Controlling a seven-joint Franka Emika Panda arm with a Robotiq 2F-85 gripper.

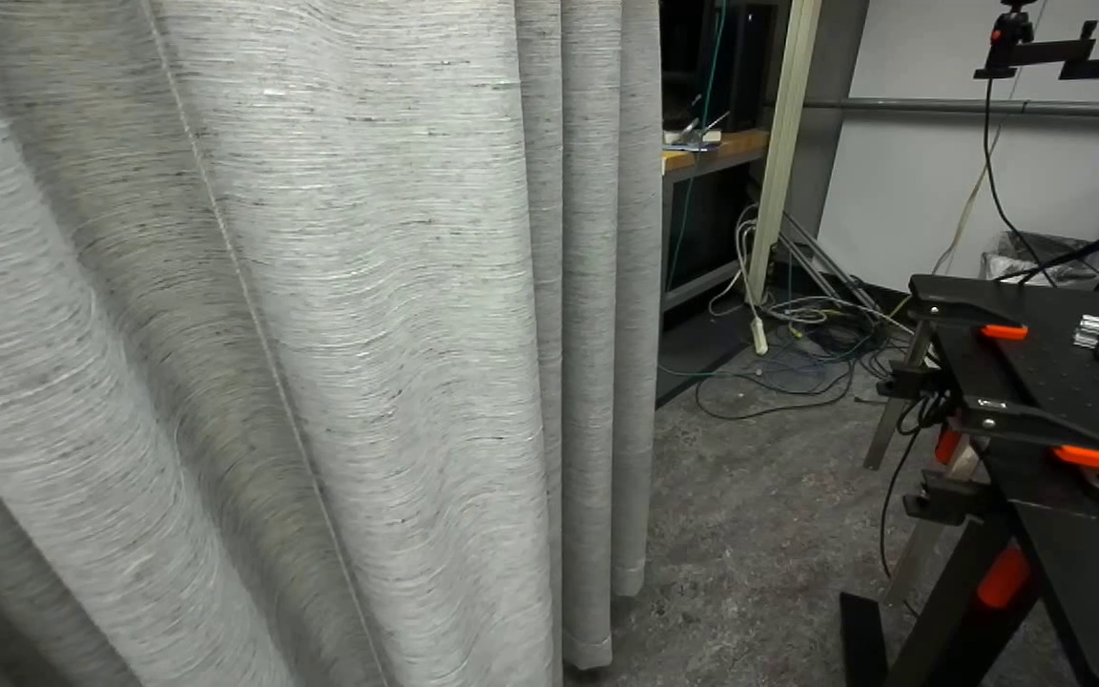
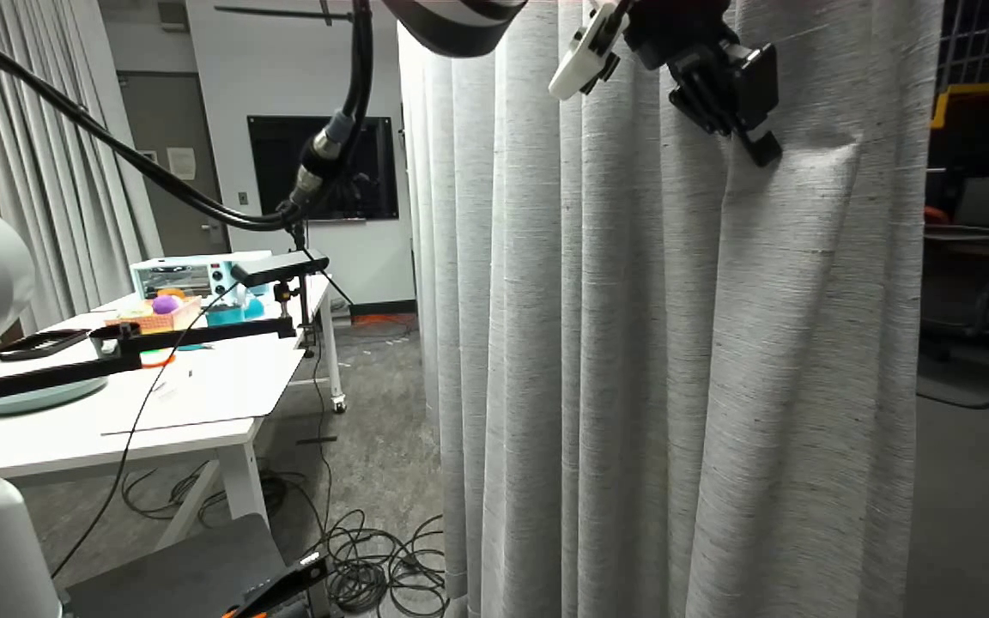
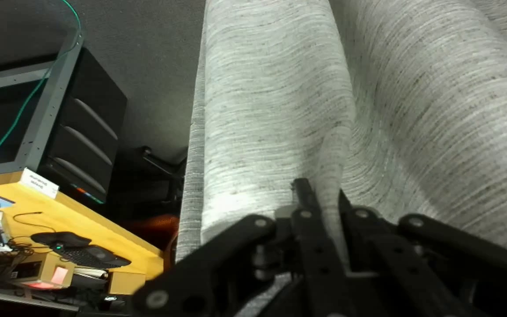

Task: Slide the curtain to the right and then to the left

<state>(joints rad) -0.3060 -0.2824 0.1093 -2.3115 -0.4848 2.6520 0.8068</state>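
Curtain (image 1: pixel 406 286) of light grey heathered cloth takes up the left and middle of the picture in an exterior view, hanging in deep vertical folds nearly to the floor (image 1: pixel 731 534). Fine horizontal streaks cross it, whitish for the most part, with small dark flecks among them. A thin pale line, like a seam, slants down beside the broadest fold; the hollow next to it turns a dull brownish grey while the ridges catch the light. Toward the edge the folds grow narrow and straight, with a hem along the bottom.

At the wrist, the tool (image 3: pixel 325 196) has its fingers (image 3: pixel 306 196) nearly together, a thin pleat of the curtain pinched between them. That pleat rises as a soft ridge, the cloth beside the fingers bright almost to white; next to it lies a rounder fold, its streaks curving.

In an exterior view the curtain falls between a white tabletop (image 2: pixel 211 390) and a dark chair (image 2: pixel 967 292). Its folds are close-set near the tabletop and wider toward the chair, where the cloth puckers sharply at the tool and a slanting fold drops below.
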